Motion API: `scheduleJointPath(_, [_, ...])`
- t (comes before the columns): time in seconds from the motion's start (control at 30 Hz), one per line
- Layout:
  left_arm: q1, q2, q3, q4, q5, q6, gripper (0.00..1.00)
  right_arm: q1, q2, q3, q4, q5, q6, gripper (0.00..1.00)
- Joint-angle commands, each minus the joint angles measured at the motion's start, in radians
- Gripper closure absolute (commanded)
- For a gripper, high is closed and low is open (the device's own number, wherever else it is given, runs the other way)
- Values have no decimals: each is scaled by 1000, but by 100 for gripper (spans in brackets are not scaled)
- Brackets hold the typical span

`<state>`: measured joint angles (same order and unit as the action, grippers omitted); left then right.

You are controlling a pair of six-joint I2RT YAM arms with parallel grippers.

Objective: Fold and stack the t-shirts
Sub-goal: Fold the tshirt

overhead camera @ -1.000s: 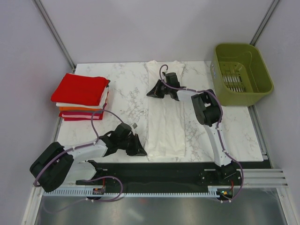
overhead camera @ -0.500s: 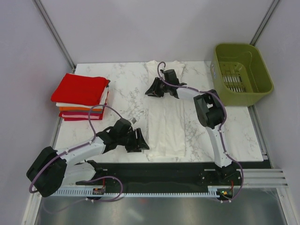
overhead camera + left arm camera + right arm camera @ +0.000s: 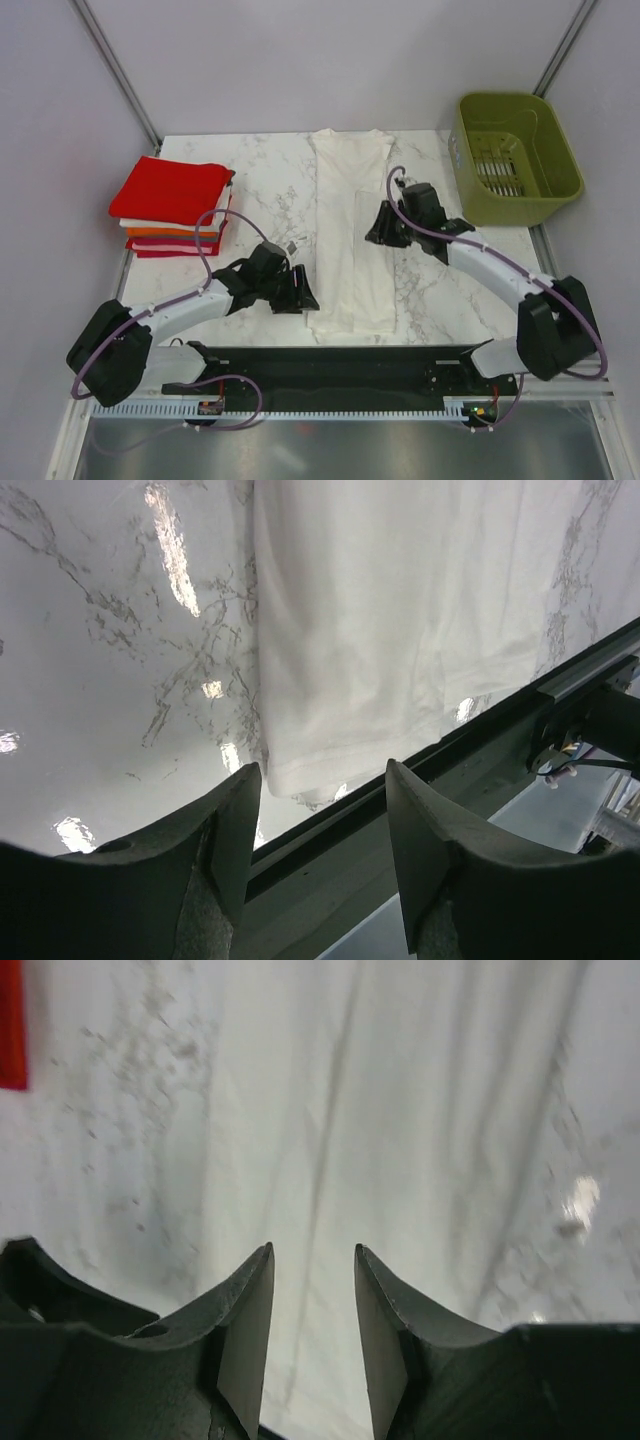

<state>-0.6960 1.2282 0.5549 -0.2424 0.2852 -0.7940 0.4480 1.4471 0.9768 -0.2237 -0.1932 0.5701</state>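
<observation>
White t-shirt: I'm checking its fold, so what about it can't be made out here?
Top view: left gripper overlaps the near-left edge of the white t-shirt; right gripper covers part of its right side.
Left wrist: frame cuts off the upper part.
Right wrist: blur smears the creases.

Left arm [image 3: 185, 312] and right arm [image 3: 495, 265]: glossy white link shells, rounded in section. Bulky black joint housings [image 3: 105, 350] at the shoulders, smaller black ones further out.

A purple cable [image 3: 197, 240] runs outside each arm and loops free near the wrist.

Left gripper [image 3: 322, 772] and right gripper [image 3: 314, 1252]: black bodies. Fingers [image 3: 225, 830] are dark grey and matte with a grainy surface, broad at the root, curving to a thin tip, inner faces flat.

The bases are bolted to a black plate [image 3: 340, 362]. A small red-orange part [image 3: 208, 407] shows where the cable ends below each base.
</observation>
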Motion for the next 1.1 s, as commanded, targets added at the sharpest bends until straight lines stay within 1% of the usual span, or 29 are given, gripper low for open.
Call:
scheduleJointPath(0.0, [-2, 2, 27, 5, -9, 49, 40, 8, -141, -170, -206, 103, -39, 54])
scheduleJointPath(0.03, [-3, 7, 23, 8, -3, 45, 41, 12, -209, -203, -224, 84, -29, 54])
scheduleJointPath(0.07, [-5, 7, 20, 12, 2, 44, 41, 15, -240, -261, -258, 75, -15, 54])
scheduleJointPath(0.13, [-8, 13, 13, 26, 15, 36, 42, 23, -321, -306, -290, 52, 5, 52])
scheduleJointPath(0.23, [-13, 14, 2, 38, 22, 26, 43, 24, -393, -354, -356, 40, 23, 39])
scheduleJointPath(0.27, [-22, 13, -1, 43, 22, 22, 43, 24, -405, -375, -374, 20, 36, 38])
scheduleJointPath(0.3, [-25, 13, -6, 48, 23, 19, 49, 26, -418, -388, -379, 6, 42, 39])
scheduleJointPath(0.37, [-33, 16, -19, 67, 32, 7, 54, 38, -424, -421, -375, -34, 71, 42])
scheduleJointPath(0.47, [-49, 25, -38, 97, 35, -17, 54, 61, -421, -457, -359, -45, 100, 49])
scheduleJointPath(0.53, [-63, 34, -47, 106, 34, -33, 54, 63, -418, -478, -345, -48, 106, 51])
scheduleJointPath(0.6, [-72, 45, -52, 118, 26, -43, 53, 67, -412, -509, -309, -70, 119, 51])
scheduleJointPath(0.7, [-85, 56, -53, 118, 20, -48, 53, 69, -403, -536, -260, -104, 131, 48])
scheduleJointPath(0.83, [-88, 65, -55, 118, 3, -53, 52, 72, -390, -561, -223, -112, 140, 47])
scheduleJointPath(0.97, [-91, 82, -49, 115, 11, -51, 52, 72, -360, -598, -180, -123, 145, 48])
scheduleJointPath(1.03, [-92, 71, -50, 98, 0, -51, 53, 70, -355, -606, -166, -123, 149, 49])
scheduleJointPath(1.07, [-92, 53, -52, 89, -7, -51, 52, 73, -356, -609, -161, -117, 152, 51])
